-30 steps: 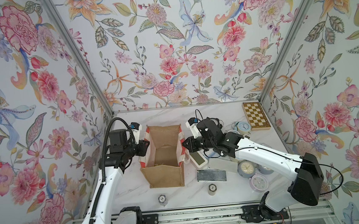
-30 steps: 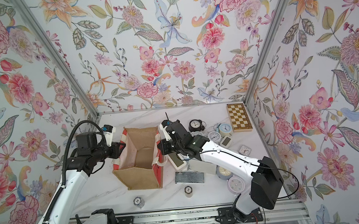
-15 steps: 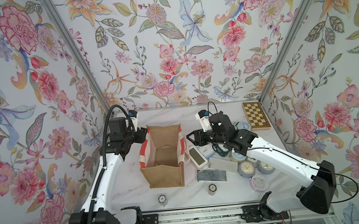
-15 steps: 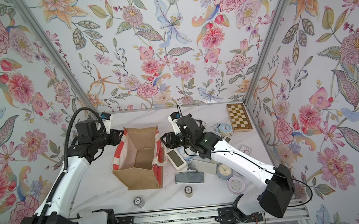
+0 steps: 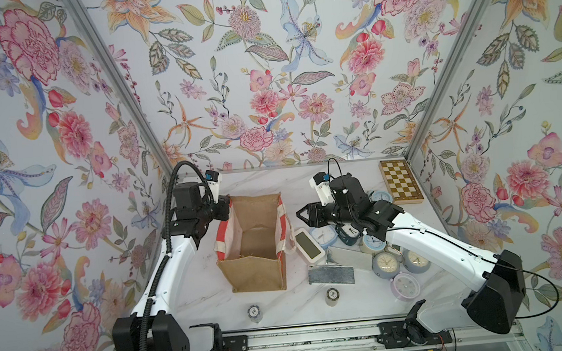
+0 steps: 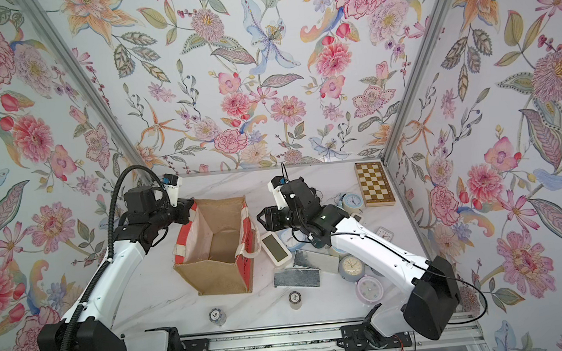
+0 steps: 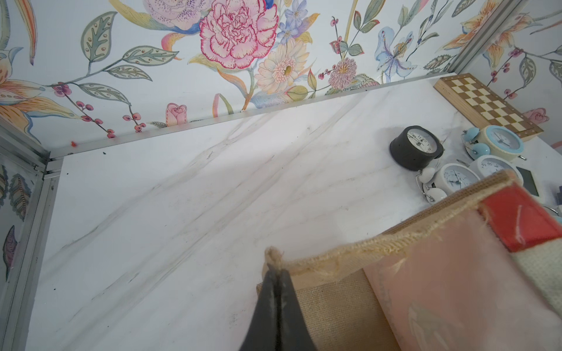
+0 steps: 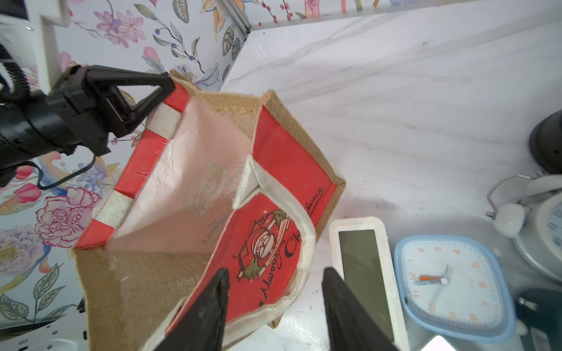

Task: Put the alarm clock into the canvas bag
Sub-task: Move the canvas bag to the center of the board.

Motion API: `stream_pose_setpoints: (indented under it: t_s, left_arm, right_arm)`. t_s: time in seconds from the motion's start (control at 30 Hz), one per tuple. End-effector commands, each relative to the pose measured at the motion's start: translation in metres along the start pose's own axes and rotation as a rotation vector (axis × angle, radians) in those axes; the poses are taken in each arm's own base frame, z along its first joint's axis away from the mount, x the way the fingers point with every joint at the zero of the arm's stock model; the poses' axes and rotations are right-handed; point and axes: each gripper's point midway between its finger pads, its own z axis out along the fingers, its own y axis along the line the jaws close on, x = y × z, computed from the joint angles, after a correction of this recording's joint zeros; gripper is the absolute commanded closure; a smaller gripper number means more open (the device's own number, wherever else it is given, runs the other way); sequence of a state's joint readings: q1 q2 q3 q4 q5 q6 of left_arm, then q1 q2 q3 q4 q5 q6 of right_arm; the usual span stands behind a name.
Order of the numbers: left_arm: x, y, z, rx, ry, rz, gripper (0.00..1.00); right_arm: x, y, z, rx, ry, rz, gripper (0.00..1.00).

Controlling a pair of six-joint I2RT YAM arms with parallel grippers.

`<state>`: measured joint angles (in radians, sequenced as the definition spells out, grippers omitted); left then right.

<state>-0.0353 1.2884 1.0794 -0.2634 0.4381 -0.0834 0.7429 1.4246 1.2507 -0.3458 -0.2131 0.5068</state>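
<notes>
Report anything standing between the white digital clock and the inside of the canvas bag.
Only the side wall of the canvas bag and its drooping strap handle, beside the white digital clock. The left gripper pinches a rim corner; the mouth gapes, apparently empty. The right gripper is open overhead.

Left claw (image 7: 276, 269) now on canvas bag (image 7: 331, 307)

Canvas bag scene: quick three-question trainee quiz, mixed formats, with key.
1. True or false: the left gripper is shut on a rim corner of the canvas bag.
2. Multiple choice: the right gripper holds A) a clock, B) the bag's strap, C) nothing, jaws open.
3. Short answer: which clock lies nearest the bag?
Key: 1 true; 2 C; 3 the white digital clock, beside the bag's red side.
</notes>
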Motion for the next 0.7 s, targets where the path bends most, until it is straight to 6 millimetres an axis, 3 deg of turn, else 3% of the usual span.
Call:
stream_pose_setpoints:
  t_s: [0.0, 0.13, 0.23, 0.5, 0.67]
  left_arm:
    - [-0.007, -0.002, 0.008, 0.018, -0.024, -0.001, 0.97]
    - [-0.004, -0.001, 0.012, 0.026, -0.014, 0.000, 0.98]
    - [-0.002, 0.000, 0.013, 0.025, -0.006, -0.002, 0.98]
    - [-0.009, 0.003, 0.014, 0.017, -0.011, -0.017, 0.97]
    - [-0.015, 0.007, 0.022, 0.017, 0.010, -0.018, 0.95]
  right_arm:
    - [-0.007, 0.021, 0.008, -0.088, -0.001, 0.035, 0.47]
    - [-0.016, 0.042, 0.023, -0.185, -0.006, 0.094, 0.44]
    - [-0.019, 0.048, 0.037, -0.193, 0.007, 0.111, 0.50]
    - [-0.035, 0.031, 0.060, -0.130, -0.002, 0.131, 0.91]
    - [-0.049, 0.024, 0.062, -0.123, -0.022, 0.121, 1.00]
